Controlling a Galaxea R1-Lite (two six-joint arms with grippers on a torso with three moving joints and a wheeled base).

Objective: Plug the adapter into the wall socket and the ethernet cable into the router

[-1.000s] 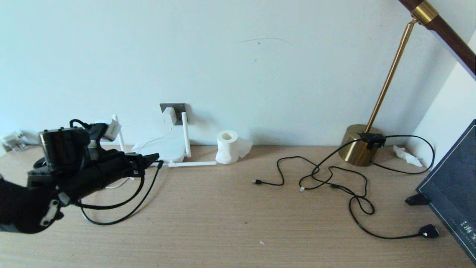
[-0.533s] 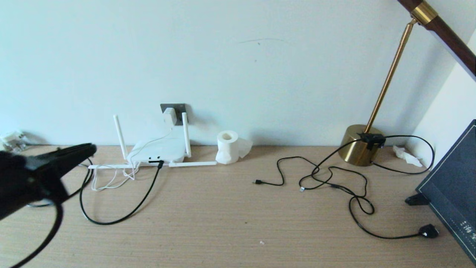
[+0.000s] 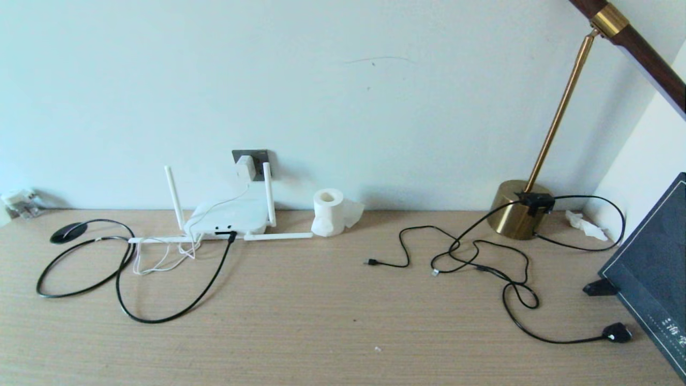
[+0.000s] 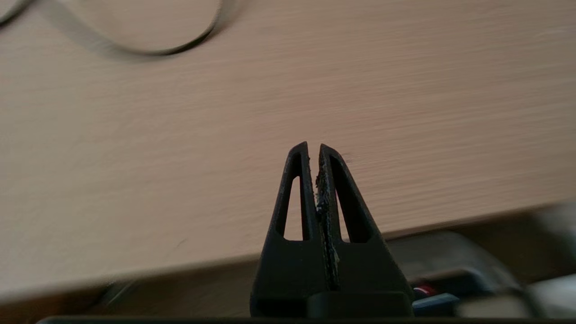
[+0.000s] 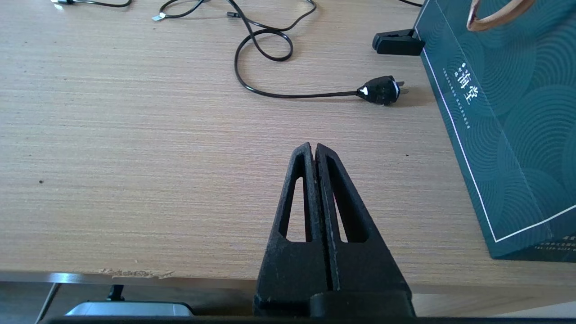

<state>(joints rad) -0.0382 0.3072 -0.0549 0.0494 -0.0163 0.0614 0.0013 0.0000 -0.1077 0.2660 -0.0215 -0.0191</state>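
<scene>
The white adapter [image 3: 244, 167] sits in the dark grey wall socket [image 3: 259, 157], and its thin white cord hangs down to the white router [image 3: 228, 216] on the desk below. The black ethernet cable [image 3: 177, 313] ends in a plug at the router's front face [image 3: 231, 234] and loops away over the desk to the left. Neither arm shows in the head view. My left gripper [image 4: 313, 146] is shut and empty over the desk's near edge. My right gripper [image 5: 313, 146] is also shut and empty, near the front edge on the right side.
A tissue roll [image 3: 328, 211] stands right of the router. Thin black cables [image 3: 471, 257] and a chunky black plug [image 3: 616, 332] lie at right. A brass lamp base [image 3: 521, 215] stands by the wall and a dark green bag [image 3: 651, 273] at far right.
My left arm has pulled back from the router and left the head view, leaving the ethernet cable at the router's front. Its gripper went from open to shut.
</scene>
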